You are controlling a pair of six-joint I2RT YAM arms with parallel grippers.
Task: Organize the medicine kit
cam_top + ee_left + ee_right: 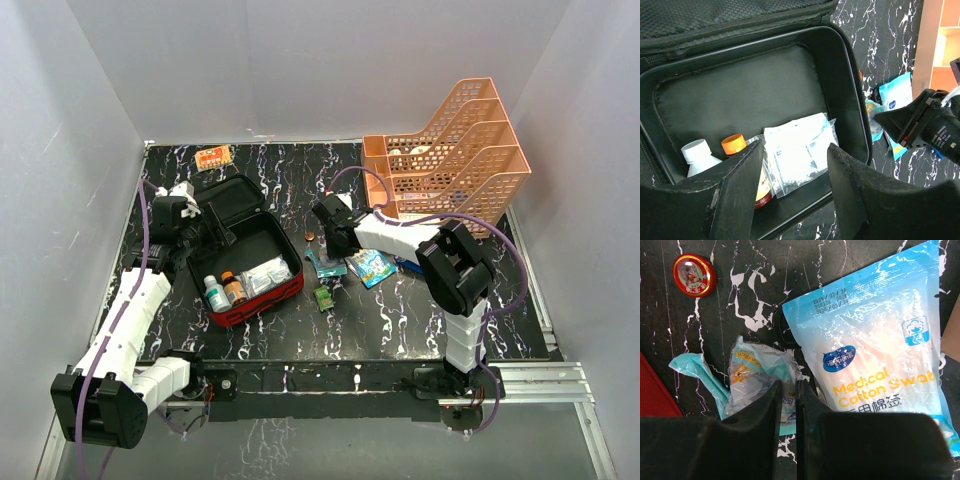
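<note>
Right gripper (788, 390) (arm stretched leftward) pinches teal packet (757, 367).

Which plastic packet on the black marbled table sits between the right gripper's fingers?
The small crumpled clear-and-teal packet, pinched in the right gripper; the larger flat blue cotton-swab bag lies beside it, not gripped.

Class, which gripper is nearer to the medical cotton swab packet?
Right. The right gripper is down just beside the cotton swab packet, jaws pinching a teal wrapper next to it. The left gripper hovers open over the medicine kit, farther away.
</note>
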